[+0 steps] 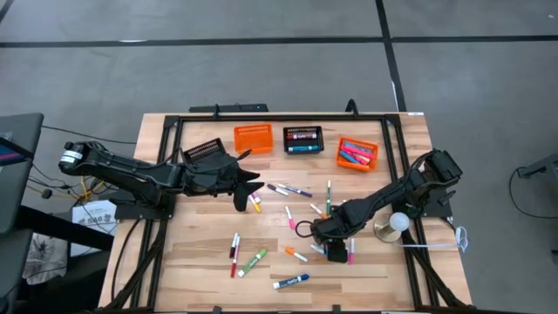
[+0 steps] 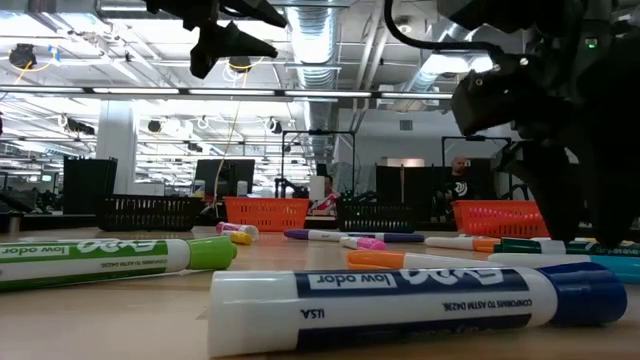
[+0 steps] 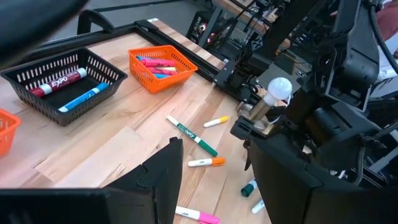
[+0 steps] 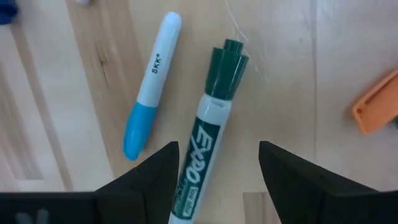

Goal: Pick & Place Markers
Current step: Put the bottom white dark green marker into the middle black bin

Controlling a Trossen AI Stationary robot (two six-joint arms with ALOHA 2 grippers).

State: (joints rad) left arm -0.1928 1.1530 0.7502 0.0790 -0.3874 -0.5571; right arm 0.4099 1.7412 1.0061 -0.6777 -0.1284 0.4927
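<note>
Several markers lie flat and scattered on the wooden table, among them a purple one, a green one and a blue one. My right gripper is low over the table's right-middle and open. In the right wrist view its fingers stand on either side of a dark-green-capped marker, next to a blue-capped marker. My left gripper is open and holds nothing. It hangs well above the table left of centre, over a pink and a yellow marker.
Four mesh baskets stand along the far edge: a black one partly under the left arm, an orange one, a black one with markers and an orange one with markers. A white bulb on a brass base stands beside the right arm.
</note>
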